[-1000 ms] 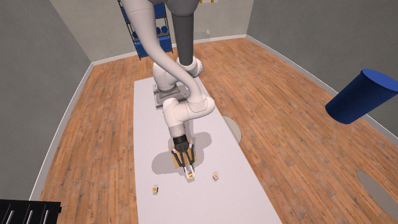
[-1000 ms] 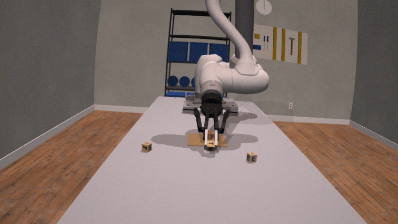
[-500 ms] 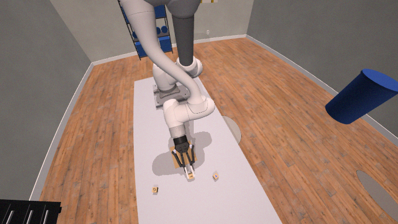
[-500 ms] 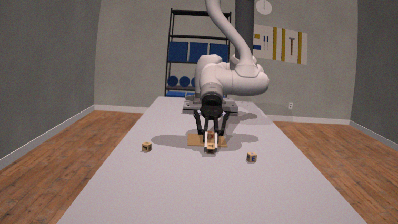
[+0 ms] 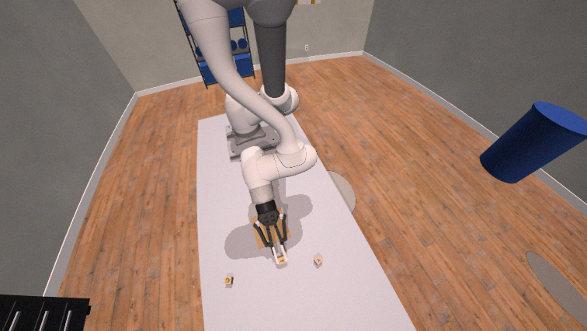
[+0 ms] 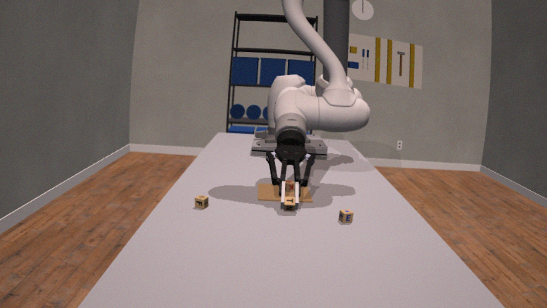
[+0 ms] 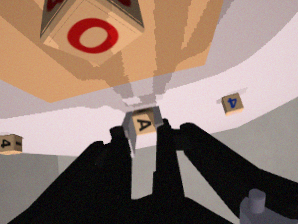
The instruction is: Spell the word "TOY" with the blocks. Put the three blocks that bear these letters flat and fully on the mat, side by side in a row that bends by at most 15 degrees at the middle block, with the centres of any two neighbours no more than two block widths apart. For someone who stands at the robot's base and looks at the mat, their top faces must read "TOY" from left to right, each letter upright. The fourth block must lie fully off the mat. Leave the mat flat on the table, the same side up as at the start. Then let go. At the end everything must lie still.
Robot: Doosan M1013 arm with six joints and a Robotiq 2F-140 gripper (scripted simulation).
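The gripper point(image 5: 280, 259) point(image 6: 289, 203) point(image 7: 144, 119) is clamping the T block point(image 5: 280, 260) point(image 6: 289, 201) point(image 7: 144, 124), its pale fingertips pressing on opposite sides. The block is showing a black T above and, in the wrist view, a black A on another face. It is lying outside the mat's outline, just beyond the edge farthest from the robot's base; whether it is touching the worktop point(image 5: 307, 300) point(image 6: 286, 259) point(image 7: 65, 122) cannot be told.

The O block point(image 6: 290, 186) point(image 7: 93, 36) is occupying a place over the mat point(image 5: 262, 243) point(image 6: 265, 192) point(image 7: 30, 75), presenting a red O to the wrist view. The mat is lying flat, partly shaded by the arm point(image 5: 287, 162) point(image 6: 333, 114).

The G block point(image 5: 228, 280) point(image 6: 201, 202) point(image 7: 11, 144) is resting off the mat on the robot's right, with G on top. The blue-lettered block point(image 5: 317, 260) point(image 6: 346, 216) point(image 7: 232, 104) is resting off the mat on the robot's left, displaying A on top and E on a side.
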